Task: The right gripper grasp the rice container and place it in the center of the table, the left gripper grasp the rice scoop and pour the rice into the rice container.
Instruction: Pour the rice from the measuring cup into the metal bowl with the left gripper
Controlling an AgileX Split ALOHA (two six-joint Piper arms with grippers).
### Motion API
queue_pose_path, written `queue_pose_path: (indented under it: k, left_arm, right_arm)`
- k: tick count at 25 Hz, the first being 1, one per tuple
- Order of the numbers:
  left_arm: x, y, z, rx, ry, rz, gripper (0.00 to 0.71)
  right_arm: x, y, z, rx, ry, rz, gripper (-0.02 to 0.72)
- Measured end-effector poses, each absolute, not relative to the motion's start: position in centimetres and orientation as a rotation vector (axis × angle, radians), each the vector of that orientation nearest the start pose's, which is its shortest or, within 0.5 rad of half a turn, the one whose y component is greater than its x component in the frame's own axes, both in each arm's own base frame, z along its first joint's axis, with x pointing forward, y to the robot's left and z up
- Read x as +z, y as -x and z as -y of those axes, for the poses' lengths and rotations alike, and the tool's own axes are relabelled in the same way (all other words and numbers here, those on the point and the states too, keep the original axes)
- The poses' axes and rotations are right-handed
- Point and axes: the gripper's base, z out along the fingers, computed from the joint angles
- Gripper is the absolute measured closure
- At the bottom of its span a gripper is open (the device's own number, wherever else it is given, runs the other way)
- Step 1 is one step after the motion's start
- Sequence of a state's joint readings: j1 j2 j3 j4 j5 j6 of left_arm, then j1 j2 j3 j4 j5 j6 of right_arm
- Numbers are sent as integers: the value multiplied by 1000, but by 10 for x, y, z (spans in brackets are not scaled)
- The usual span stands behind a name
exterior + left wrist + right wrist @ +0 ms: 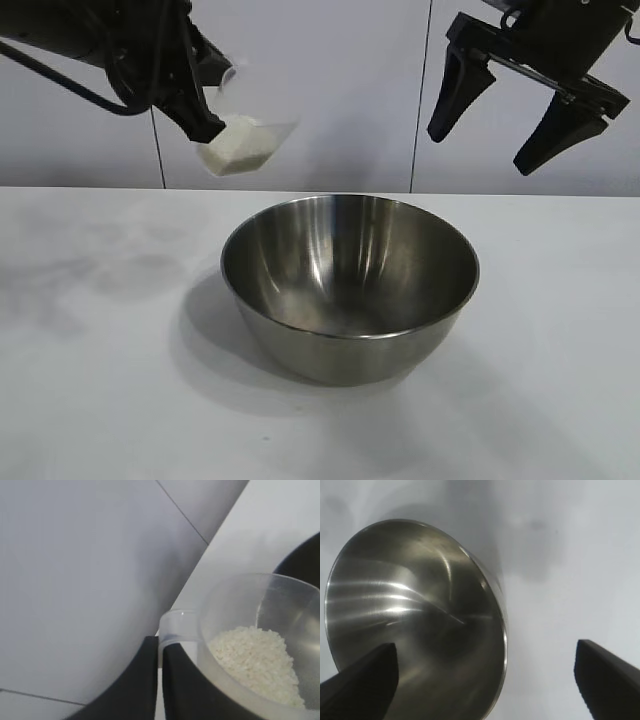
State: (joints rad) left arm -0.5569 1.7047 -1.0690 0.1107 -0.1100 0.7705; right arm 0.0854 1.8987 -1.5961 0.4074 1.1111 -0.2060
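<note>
The rice container (350,285), a large shiny steel bowl, stands upright in the middle of the white table (90,400); its inside looks bare (415,615). High at the left, my left gripper (205,125) is shut on the handle tab of the rice scoop (250,140), a clear plastic cup tilted toward the bowl. A pale pile of rice (257,662) lies inside the scoop (260,630). The handle tab sits pinched between the black fingers (185,690). My right gripper (500,125) hangs open high at the right, above and behind the bowl's rim, holding nothing.
A pale panelled wall (340,90) stands behind the table's far edge. The right gripper (487,680) looks down on the bowl's right rim, with bare table beside it (545,605).
</note>
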Motion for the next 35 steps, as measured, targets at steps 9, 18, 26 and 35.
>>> queue_pose_path:
  k: [9, 18, 26, 35]
  left_arm:
    - [225, -313, 254, 301, -1668, -1229, 700]
    - [206, -320, 269, 620, -1867, -720, 700]
    - [197, -323, 271, 849, -1988, -387, 700]
    - [198, -325, 270, 940, -2017, -257, 700]
  right_arm:
    - [263, -396, -65, 514, 226, -2827, 42]
    - [262, -395, -64, 500, 240, -2839, 42]
    - [262, -395, -64, 498, 244, -2846, 42]
    - [262, -395, -64, 498, 244, -2848, 42]
